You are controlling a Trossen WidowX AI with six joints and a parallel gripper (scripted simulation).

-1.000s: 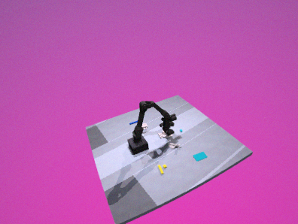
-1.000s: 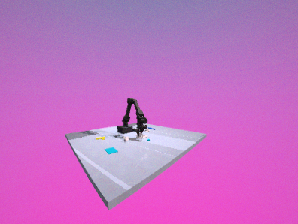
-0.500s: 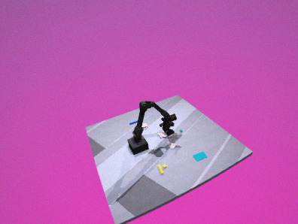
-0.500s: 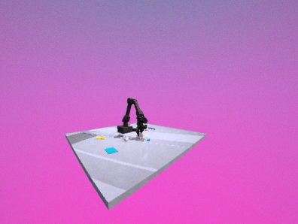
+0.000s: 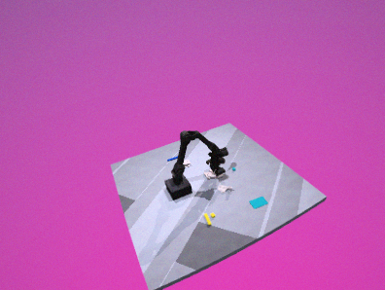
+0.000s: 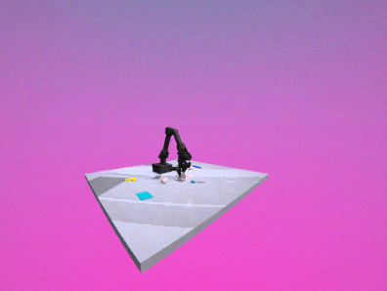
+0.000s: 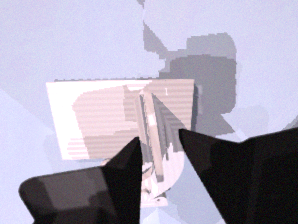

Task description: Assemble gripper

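My gripper [image 5: 217,173] [image 6: 182,175] [image 7: 159,137] is low over the pale, ribbed rectangular gripper base [image 7: 95,120]. It is shut on a pale pink jaw [image 7: 154,137], whose narrow bar shows between the dark fingers, above the base's right part in the wrist view. The jaw's lower end is partly hidden by the fingers. I cannot tell whether it touches a pin or whether teeth mesh. A second pale part [image 5: 225,188] [image 6: 164,180] lies on the table beside the base. Another pale part [image 5: 187,163] lies behind the arm. Which is the other jaw and which the housing plate is too small to tell.
A cyan square [image 5: 259,202] [image 6: 145,195] lies toward the table's edge. A small cyan piece [image 5: 233,169] [image 6: 193,182] is near the gripper. A yellow bar [image 5: 207,219] and small yellow block [image 5: 213,215] lie apart from it. A blue bar [image 5: 172,159] [image 6: 196,167] is behind the arm.
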